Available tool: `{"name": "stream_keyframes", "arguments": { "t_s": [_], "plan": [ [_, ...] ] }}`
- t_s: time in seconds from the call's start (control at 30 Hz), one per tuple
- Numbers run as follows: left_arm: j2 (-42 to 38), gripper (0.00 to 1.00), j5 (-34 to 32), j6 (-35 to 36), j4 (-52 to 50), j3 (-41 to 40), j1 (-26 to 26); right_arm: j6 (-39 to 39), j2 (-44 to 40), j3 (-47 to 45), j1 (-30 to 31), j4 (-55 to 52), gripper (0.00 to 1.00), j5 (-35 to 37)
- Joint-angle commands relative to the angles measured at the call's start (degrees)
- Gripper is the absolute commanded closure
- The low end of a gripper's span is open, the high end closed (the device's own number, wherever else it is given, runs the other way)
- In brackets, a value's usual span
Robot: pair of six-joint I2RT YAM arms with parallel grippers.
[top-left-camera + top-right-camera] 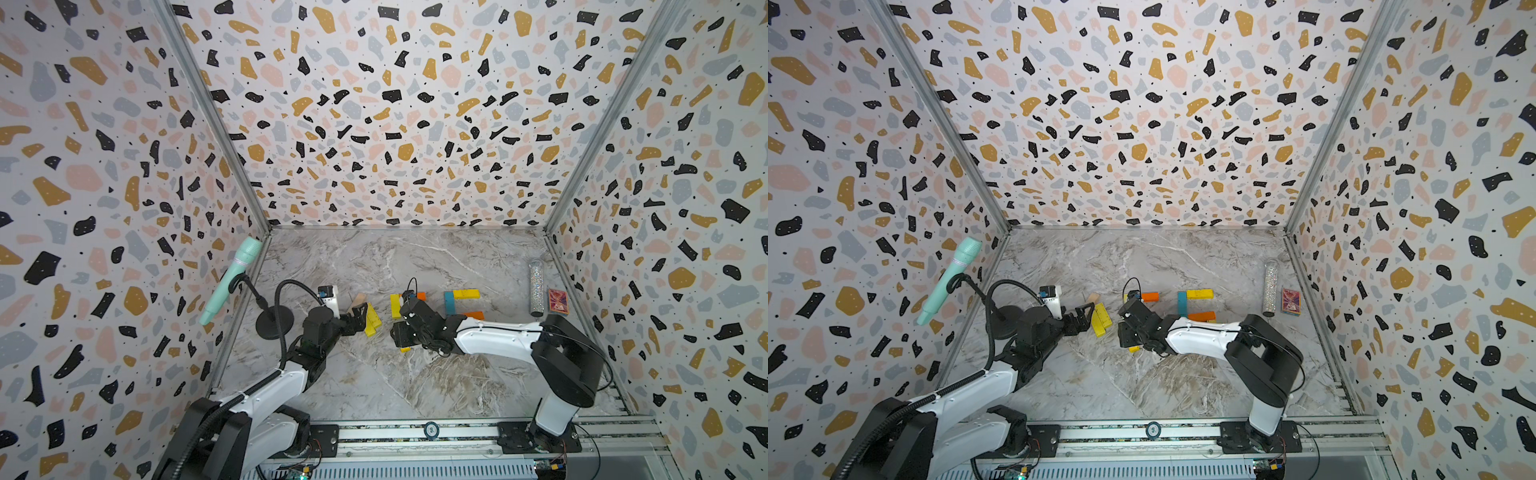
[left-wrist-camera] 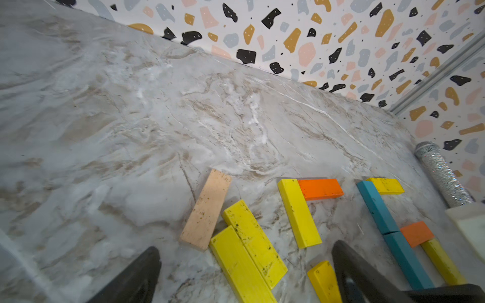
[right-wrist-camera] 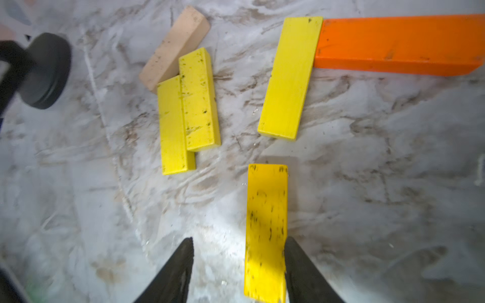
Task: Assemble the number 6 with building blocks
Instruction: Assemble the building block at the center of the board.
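Yellow block (image 3: 265, 228) lies flat mid-desk (image 1: 365, 386), frontward of the yellow plank (image 3: 286, 78) meeting the orange plank (image 3: 393, 44), between the right gripper's (image 3: 238, 240) parted jaws: laying the 6's left stroke, I judge. Next, lift off without nudging. Left gripper (image 2: 246, 246) gapes wide.

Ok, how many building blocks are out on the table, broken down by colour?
Yellow blocks: 6
Orange blocks: 2
Teal blocks: 2
Beige block: 1
Total: 11
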Motion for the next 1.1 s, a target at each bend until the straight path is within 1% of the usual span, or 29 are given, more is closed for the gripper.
{"name": "stream_keyframes", "arguments": {
  "t_s": [0.0, 0.03, 0.13, 0.17, 0.23, 0.27, 0.3, 0.33, 0.43, 0.63, 0.8, 1.07],
  "plan": [
    [0.83, 0.2, 6.06, 0.67, -2.3, 3.86, 0.04, -3.66, -5.04, -3.7, -1.08, -0.6, 0.48, -5.49],
    [0.35, 0.27, 6.43, 0.3, -3.7, 4.28, -0.15, -5.47, -5.73, -4.99, -1.42, -0.27, 0.49, -7.74],
    [-1.8, 0.41, 5.91, -1.65, -6.21, 3.71, -1.37, -9.9, -5.95, -7.3, -1.25, -0.97, 0.51, -9.64],
    [-2.55, 0.48, 5.7, -2.38, -6.88, 3.21, -1.97, -11.07, -5.69, -7.55, -1.25, -2.25, 0.53, -9.48],
    [-3.99, 0.66, 5.25, -4.28, -8.08, 1.88, -3.3, -12.4, -5.18, -7.8, -1.3, -4.68, 0.59, -8.26],
    [-4.69, 0.72, 5.1, -5.11, -8.36, 1.23, -3.74, -12.81, -5.21, -8.06, -1.27, -5.12, 0.6, -8.02],
    [-5.37, 0.77, 4.96, -6.06, -8.62, 0.42, -4.25, -13.25, -5.34, -8.38, -1.25, -5.09, 0.6, -8.0],
    [-6.09, 0.79, 4.86, -6.93, -8.76, -0.22, -4.69, -13.49, -5.44, -8.73, -1.25, -4.76, 0.61, -8.14],
    [-7.84, 0.79, 4.43, -9.33, -9.01, -1.96, -6.38, -14.21, -5.42, -9.73, -1.35, -3.78, 0.63, -8.03],
    [-8.91, 0.79, 3.45, -11.2, -9.45, -3.81, -9.3, -16.83, -2.81, -9.19, -1.68, -3.0, 0.68, -8.39],
    [-8.1, 0.76, 3.44, -11.68, -9.46, -4.18, -10.26, -18.61, -0.48, -7.72, -1.69, -2.16, 0.68, -9.98],
    [-7.67, 0.75, 2.99, -10.85, -11.49, -3.92, -10.6, -19.53, 2.14, -6.02, -1.69, -1.17, 0.72, -11.25]
  ]
}}
